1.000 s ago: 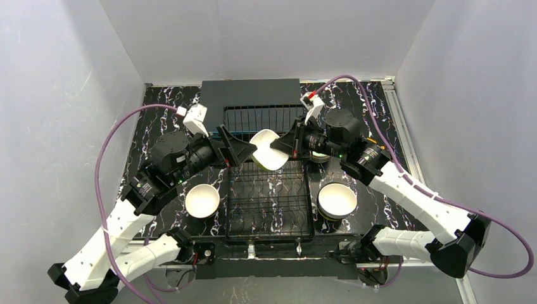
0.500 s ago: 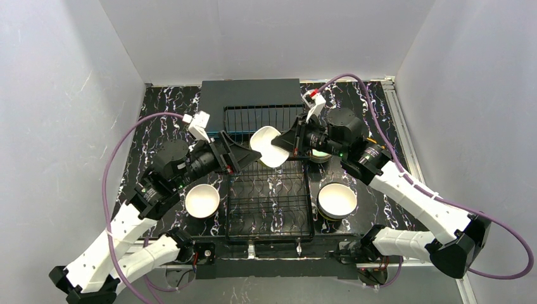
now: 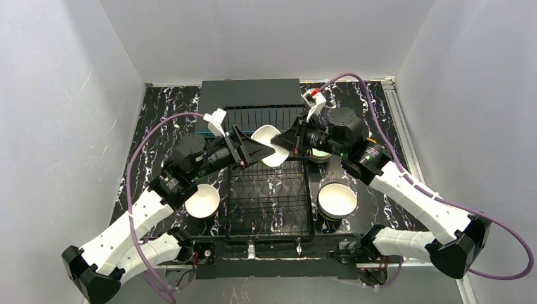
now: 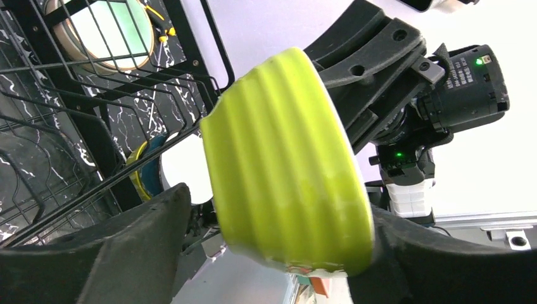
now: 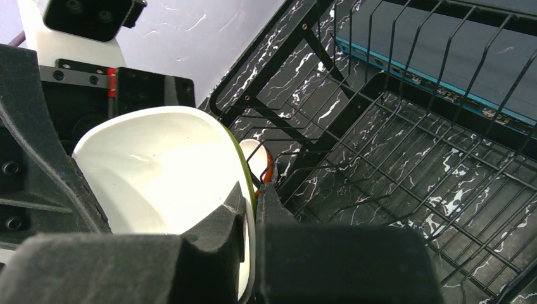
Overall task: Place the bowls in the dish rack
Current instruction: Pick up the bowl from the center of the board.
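Note:
A lime green bowl (image 3: 269,144) with a white inside hangs tilted over the far part of the black wire dish rack (image 3: 269,209). My right gripper (image 3: 283,144) is shut on its rim; in the right wrist view the fingers (image 5: 250,196) pinch the thin edge of the bowl (image 5: 158,164). My left gripper (image 3: 261,147) is open and straddles the same bowl from the left. In the left wrist view the ribbed green bowl (image 4: 285,164) sits between the fingers; the right one is at its rim, the left one stands apart.
A white bowl (image 3: 202,201) sits left of the rack, and a stack of bowls (image 3: 337,199) sits to its right. A mint bowl (image 3: 320,155) lies under the right arm. A flat dark grey box (image 3: 250,95) stands behind the rack.
My left arm has swung right, and its open jaws have come around the green bowl. The right gripper and the bowl have hardly moved.

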`<state>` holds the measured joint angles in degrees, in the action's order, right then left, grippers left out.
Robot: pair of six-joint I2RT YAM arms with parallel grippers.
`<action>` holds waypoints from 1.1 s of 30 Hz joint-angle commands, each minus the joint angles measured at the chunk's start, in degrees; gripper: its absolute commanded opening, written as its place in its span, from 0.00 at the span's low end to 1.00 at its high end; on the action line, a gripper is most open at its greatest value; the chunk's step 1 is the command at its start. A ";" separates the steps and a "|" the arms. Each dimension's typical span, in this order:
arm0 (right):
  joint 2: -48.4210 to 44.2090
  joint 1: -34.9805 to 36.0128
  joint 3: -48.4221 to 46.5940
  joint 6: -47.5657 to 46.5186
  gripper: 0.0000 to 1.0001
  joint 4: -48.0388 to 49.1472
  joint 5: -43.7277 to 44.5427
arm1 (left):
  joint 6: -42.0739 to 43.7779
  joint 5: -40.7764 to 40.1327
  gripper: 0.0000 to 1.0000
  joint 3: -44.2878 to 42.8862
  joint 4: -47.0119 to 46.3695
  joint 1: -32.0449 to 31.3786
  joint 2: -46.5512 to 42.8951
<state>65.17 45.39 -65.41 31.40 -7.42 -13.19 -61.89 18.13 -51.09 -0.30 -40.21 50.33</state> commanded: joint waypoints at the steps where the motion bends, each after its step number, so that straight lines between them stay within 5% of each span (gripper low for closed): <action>1: -2.00 -0.06 -0.25 -0.62 0.01 3.16 -0.07 | -1.27 1.93 0.72 -2.08 -2.59 0.13 -0.30; 13: -2.34 -0.07 -0.16 -1.41 0.01 2.23 1.63 | -2.47 1.66 0.00 0.03 -2.25 0.13 -1.37; 16: -2.64 -0.05 -0.16 -1.60 0.20 2.30 1.77 | -2.24 1.13 0.00 0.03 -2.07 0.13 -1.82; 20: -2.57 -0.04 -0.15 -1.56 0.59 2.55 0.93 | -0.78 0.02 0.00 0.01 -1.54 0.13 -2.61; 24: -2.04 -0.11 -0.40 -1.12 0.83 2.67 -0.21 | 1.91 -1.19 0.00 -1.51 2.38 0.13 -3.03; 28: -1.43 -1.12 -1.00 0.19 0.96 2.71 -2.40 | 5.40 -3.40 0.00 -3.79 7.35 0.14 -3.37; 33: -1.50 -6.80 0.07 4.19 0.99 6.47 -9.81 | 9.49 -8.05 0.00 -6.89 14.89 0.13 -3.66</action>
<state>63.92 42.74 -64.97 32.08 -6.81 -16.84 -57.39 14.57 -53.30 8.47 -40.21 48.38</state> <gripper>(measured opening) 0.984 0.504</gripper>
